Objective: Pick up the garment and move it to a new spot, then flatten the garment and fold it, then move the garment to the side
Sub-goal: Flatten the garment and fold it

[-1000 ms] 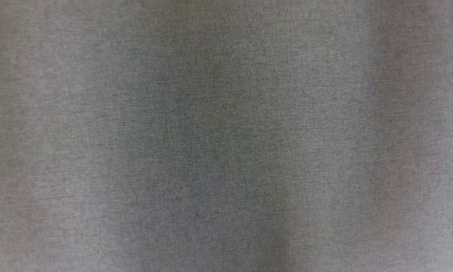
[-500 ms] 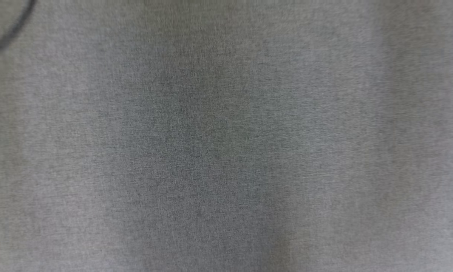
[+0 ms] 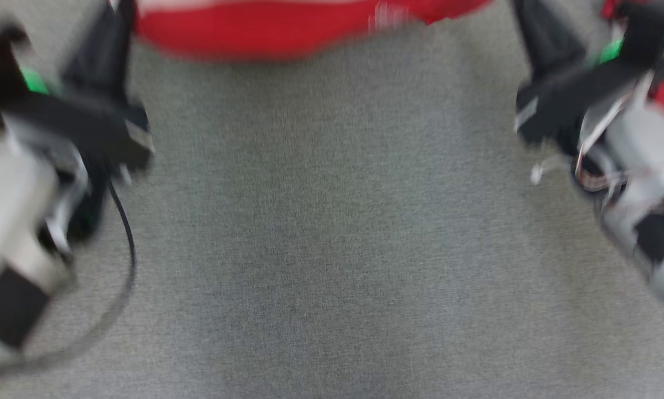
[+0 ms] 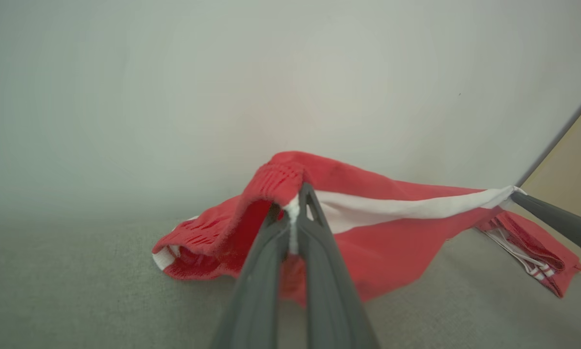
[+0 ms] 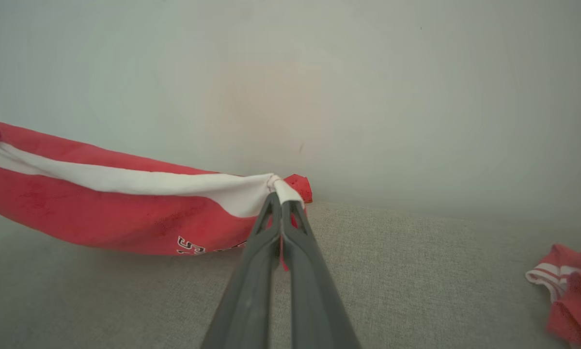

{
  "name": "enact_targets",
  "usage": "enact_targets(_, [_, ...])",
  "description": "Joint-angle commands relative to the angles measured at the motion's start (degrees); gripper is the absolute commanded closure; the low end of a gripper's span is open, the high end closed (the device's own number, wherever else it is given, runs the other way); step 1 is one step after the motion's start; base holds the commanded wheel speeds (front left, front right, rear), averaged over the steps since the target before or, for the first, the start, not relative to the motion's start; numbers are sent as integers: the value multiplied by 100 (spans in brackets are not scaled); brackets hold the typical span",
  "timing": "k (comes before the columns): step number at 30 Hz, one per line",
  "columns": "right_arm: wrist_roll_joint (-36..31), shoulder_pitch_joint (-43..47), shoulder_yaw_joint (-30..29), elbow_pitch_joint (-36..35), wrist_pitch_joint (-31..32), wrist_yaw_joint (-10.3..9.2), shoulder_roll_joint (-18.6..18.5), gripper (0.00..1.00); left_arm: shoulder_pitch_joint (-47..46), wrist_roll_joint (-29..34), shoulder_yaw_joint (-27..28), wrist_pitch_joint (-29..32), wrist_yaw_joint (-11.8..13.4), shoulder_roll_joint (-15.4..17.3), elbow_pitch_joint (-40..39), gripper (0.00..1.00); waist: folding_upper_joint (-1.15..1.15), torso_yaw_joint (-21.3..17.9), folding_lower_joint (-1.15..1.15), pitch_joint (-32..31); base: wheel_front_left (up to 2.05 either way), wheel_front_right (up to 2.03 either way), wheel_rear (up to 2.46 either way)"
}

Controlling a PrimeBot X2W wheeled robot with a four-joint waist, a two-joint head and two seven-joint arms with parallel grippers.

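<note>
The garment (image 4: 382,242) is red with a white band and some lettering (image 5: 191,246). It hangs stretched between my two grippers above the grey cloth surface (image 3: 332,249), and its lower part sags onto that surface. My left gripper (image 4: 294,206) is shut on a white edge at one end. My right gripper (image 5: 281,195) is shut on the white band at the other end, and its finger (image 4: 554,220) also shows from the left wrist. In the blurred head view the garment (image 3: 287,30) lies along the top edge, between the left gripper (image 3: 110,39) and the right gripper (image 3: 536,33).
A second red garment with white stripes (image 5: 569,291) lies on the grey surface to the right of the held one (image 4: 527,242). A pale wall (image 4: 290,72) stands right behind. A black cable (image 3: 127,249) loops from my left arm.
The head view held bare grey cloth before. Now both arms and the red garment have come into it from the top, blurred with motion.
</note>
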Motion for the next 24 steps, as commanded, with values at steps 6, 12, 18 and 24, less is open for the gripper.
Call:
enact_targets(6, [95, 1457, -131, -606, -4, -16, -326, 100, 2116, 347, 715, -16, 354, -204, -1144, 100, 1, -23, 2, -812, 0, 0, 0])
enact_targets(12, [10, 2799, -372, -1249, 113, -16, -622, 100, 3978, 872, 1317, -17, 341, -724, -1591, 100, 1, 28, 2, -1189, 0, 0, 0])
enact_targets(18, [-169, 3994, -929, -1835, 333, -16, -777, 100, 5053, 1141, 1613, -17, 99, -978, -1546, 100, 1, 55, 2, -1476, 0, 0, 0])
enact_targets(24, [-359, 5141, -1612, -2481, 718, -16, -673, 100, 5707, 1268, 1893, -17, -27, -1052, -1442, 100, 1, 62, 2, -1753, 0, 0, 0])
